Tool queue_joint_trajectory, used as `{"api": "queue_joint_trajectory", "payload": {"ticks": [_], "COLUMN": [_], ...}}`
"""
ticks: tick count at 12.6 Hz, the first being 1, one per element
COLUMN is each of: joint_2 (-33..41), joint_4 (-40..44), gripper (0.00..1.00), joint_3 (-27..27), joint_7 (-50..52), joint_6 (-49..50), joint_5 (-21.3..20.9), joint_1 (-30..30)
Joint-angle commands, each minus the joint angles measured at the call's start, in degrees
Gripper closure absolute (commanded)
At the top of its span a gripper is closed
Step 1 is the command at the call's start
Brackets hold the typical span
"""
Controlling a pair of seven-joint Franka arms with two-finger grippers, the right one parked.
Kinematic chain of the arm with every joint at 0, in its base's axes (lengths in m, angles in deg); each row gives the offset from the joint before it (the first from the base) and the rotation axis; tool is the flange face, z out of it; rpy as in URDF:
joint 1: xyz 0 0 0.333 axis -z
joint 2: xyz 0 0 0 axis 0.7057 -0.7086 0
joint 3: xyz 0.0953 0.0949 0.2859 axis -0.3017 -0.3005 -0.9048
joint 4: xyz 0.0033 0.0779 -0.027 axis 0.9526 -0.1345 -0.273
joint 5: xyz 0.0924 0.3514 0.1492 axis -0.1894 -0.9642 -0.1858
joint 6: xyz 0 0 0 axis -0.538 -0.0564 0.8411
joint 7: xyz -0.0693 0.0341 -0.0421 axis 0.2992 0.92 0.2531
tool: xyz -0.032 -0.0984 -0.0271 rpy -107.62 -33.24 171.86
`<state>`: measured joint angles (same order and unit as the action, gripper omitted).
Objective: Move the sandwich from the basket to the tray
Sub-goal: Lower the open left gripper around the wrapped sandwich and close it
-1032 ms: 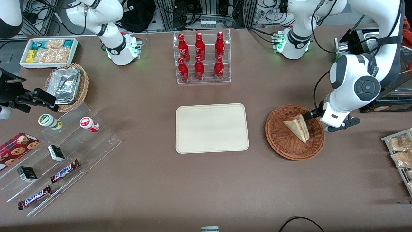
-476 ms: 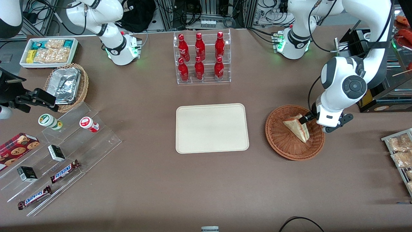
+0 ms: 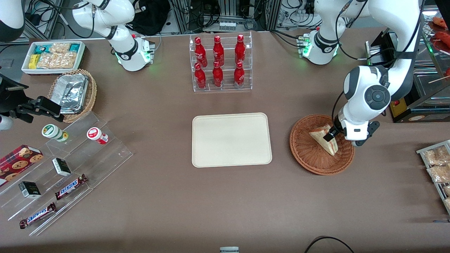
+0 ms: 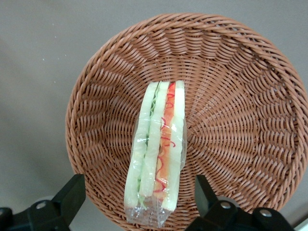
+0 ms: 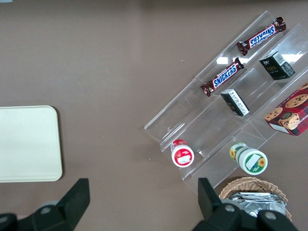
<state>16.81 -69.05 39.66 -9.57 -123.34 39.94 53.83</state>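
The sandwich [image 3: 320, 137], a plastic-wrapped wedge of pale bread with red and green layers [image 4: 156, 149], lies in the round reddish-brown basket [image 3: 314, 168], whose woven wall [image 4: 231, 120] fills the left wrist view. My gripper [image 3: 332, 135] hangs open just above the basket, over the end of the sandwich nearer the working arm. Its two black fingertips [image 4: 72, 195] stand wide apart on either side of the wedge's wrapped end, touching nothing. The cream tray [image 3: 232, 140] lies bare at the table's middle, beside the basket toward the parked arm's end.
A clear rack of red bottles [image 3: 220, 63] stands farther from the front camera than the tray. A stepped acrylic display with snacks [image 3: 66, 168], a tan wicker basket with foil containers [image 3: 72, 93] and a white snack bin [image 3: 52, 56] sit toward the parked arm's end. Snack packets [image 3: 437, 168] lie near the working arm's edge.
My gripper has moved in over the basket from its rim, coming toward the front camera, and now straddles the sandwich's end. The sandwich has not moved.
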Motion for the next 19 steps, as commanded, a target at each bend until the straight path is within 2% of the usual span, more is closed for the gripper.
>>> {"api": "queue_joint_trajectory", "payload": {"ticks": [1,5,10,12,13,16,17,19], "joint_2": [-0.48,-2.68,-3.73,-4.79,-4.97,-4.36,-3.57,-1.20], "joint_4": [-0.27,-0.35,-1.14,-2.45,-3.16,-3.52,-3.26,-1.94], "gripper": [0.00,0.00,0.00,0.15,0.29,0.84,0.88,0.88], "joint_3": [-0.32,-0.23,-0.05,-0.05,-0.05,-0.14,-0.14,-0.14], "joint_7": [1.51,1.51,1.25,1.16,0.98,-0.50,-2.08,-4.02], "joint_6": [-1.30,-3.49,-4.81,-8.05,-9.29,-8.60,-6.59,-1.76], "joint_5": [0.69,3.93,4.12,4.12,4.12,4.12,4.20,4.20], "joint_1": [0.64,1.60,1.69,1.69,1.60,1.60,1.60,1.60]}}
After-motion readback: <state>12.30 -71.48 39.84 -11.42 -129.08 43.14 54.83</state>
